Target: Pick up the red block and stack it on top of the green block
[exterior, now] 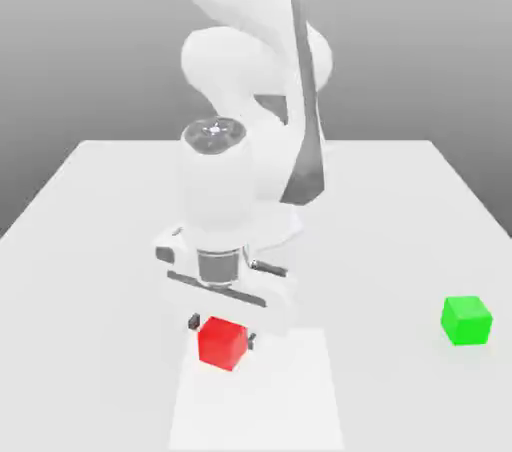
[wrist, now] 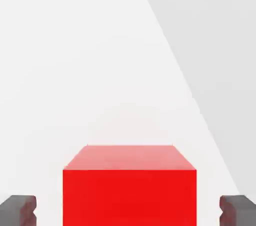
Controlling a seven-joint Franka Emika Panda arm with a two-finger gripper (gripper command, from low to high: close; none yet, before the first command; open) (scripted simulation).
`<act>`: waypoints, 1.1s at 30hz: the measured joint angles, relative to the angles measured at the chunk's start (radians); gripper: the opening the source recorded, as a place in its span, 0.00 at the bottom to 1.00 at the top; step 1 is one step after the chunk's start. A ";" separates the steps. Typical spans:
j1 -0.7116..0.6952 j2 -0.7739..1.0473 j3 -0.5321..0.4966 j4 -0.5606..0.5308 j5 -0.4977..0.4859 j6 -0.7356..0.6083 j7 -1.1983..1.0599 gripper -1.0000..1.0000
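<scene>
The red block [exterior: 222, 343] is at the table's near side, left of centre in the exterior view, directly under the white arm's hand. My gripper [exterior: 221, 332] points straight down and is open around the red block, with one dark finger [exterior: 193, 321] on each side of it. The hand view has the red block [wrist: 129, 190] between the two dark fingertips [wrist: 17, 210], with my gripper [wrist: 128, 210] centred over it. The block rests on the table. The green block [exterior: 467, 320] stands alone on the table, far off to the exterior view's right.
The white table [exterior: 400, 200] carries just the two blocks. The arm's base and links [exterior: 250, 70] rise behind the hand at the table's middle. A brighter strip of table [exterior: 260, 400] lies under the hand toward the near edge.
</scene>
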 joint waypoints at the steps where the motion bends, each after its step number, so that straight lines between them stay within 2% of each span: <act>1: 0.000 0.000 0.000 0.000 -0.001 0.000 0.001 0.00; 5: -0.001 0.005 0.001 0.001 -0.004 0.005 0.003 0.00; 12: -0.009 -0.222 0.013 -0.031 0.013 -0.190 -0.009 0.00; 27: 0.662 -0.193 0.307 0.183 0.008 -0.376 -0.089 0.00; 28: 0.708 -0.172 0.298 0.189 -0.007 -0.361 -0.081 0.00; 33: 0.690 -0.031 0.227 0.201 -0.103 -0.236 -0.013 0.00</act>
